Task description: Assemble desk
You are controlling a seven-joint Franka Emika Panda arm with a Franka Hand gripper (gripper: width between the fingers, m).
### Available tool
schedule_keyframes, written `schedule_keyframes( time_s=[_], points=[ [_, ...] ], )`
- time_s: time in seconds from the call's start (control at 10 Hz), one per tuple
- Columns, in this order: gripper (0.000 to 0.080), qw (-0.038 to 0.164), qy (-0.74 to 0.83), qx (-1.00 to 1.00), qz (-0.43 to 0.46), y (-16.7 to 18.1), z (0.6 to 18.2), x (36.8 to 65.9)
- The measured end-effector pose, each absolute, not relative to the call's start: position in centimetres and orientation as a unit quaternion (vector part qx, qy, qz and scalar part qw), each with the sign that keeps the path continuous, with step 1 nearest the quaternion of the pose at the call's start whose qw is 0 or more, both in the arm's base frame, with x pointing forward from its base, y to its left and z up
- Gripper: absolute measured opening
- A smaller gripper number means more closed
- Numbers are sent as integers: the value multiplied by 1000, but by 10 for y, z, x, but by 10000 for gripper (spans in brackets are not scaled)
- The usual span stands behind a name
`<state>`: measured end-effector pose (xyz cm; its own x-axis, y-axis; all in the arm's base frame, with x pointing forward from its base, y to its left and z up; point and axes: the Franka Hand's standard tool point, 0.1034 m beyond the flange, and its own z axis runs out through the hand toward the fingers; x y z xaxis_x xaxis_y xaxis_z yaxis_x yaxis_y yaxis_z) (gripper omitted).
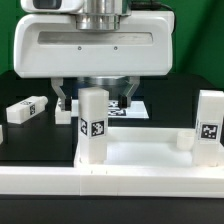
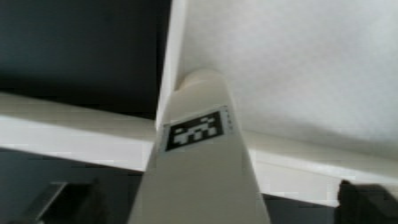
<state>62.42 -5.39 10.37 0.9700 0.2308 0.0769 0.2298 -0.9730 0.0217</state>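
In the exterior view's centre, observed pincer [image 1: 96, 100] wide and empty, directly above upright leg [image 1: 93, 125] at tabletop [image 1: 150, 160] corner; long axis vertical, centred between jaws.

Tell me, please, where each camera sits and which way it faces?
Exterior view: off the arm, low beside the table, looking roughly level across the tabletop at the upright leg; it shows the open claw and its white housing above.
Wrist view: on the wrist, looking down between the claw's dark fingertips at a tagged leg; only those tips show.
Shared: apparently the same upright leg and the white tabletop.
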Motion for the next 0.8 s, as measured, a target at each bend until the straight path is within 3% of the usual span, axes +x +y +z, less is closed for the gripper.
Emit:
schedule_keyframes(
  time_s=[0.3,0.5,0.8],
  points=[
    [621,12,158,987,38,-56,104,624],
    [286,11,149,988,38,-56,104,624],
    [289,10,123,992,38,-56,104,624]
  ],
)
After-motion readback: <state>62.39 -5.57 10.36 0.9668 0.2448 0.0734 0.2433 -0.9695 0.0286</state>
